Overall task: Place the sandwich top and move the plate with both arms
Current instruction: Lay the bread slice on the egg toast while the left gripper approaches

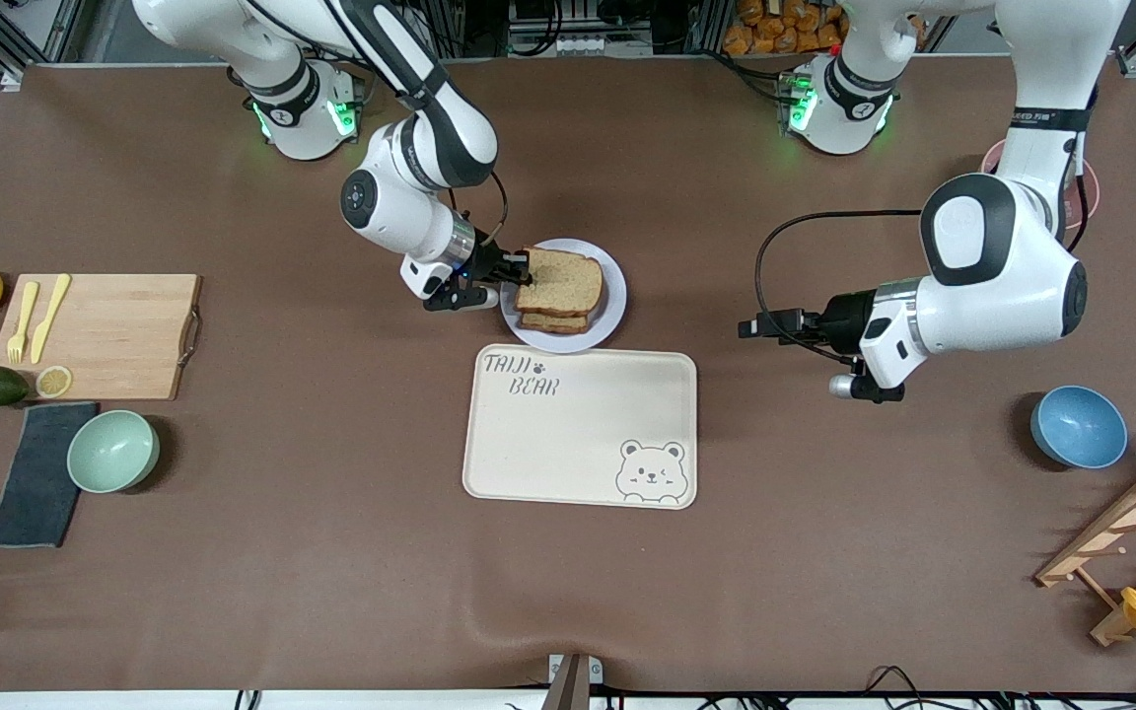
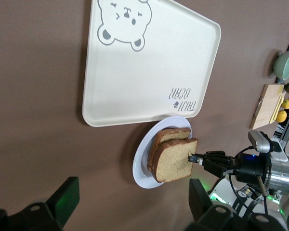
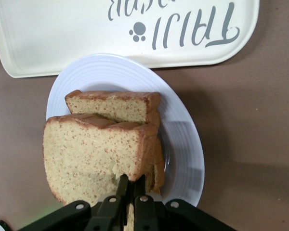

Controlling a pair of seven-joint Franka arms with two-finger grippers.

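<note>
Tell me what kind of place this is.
Probably a robotics lab staged as a kitchen: two arms bolted at a brown table, metal framing around it, and a plate with a bear-printed tray.

2 glossy white jointed arms are showing dark grey joints, black looping cables, black two-finger grippers and green lights glowing at both bases, upper frame.

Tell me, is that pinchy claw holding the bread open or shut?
Shut. The right gripper pinches one edge of the sandwich top, its fingers close together, over the plate.
</note>
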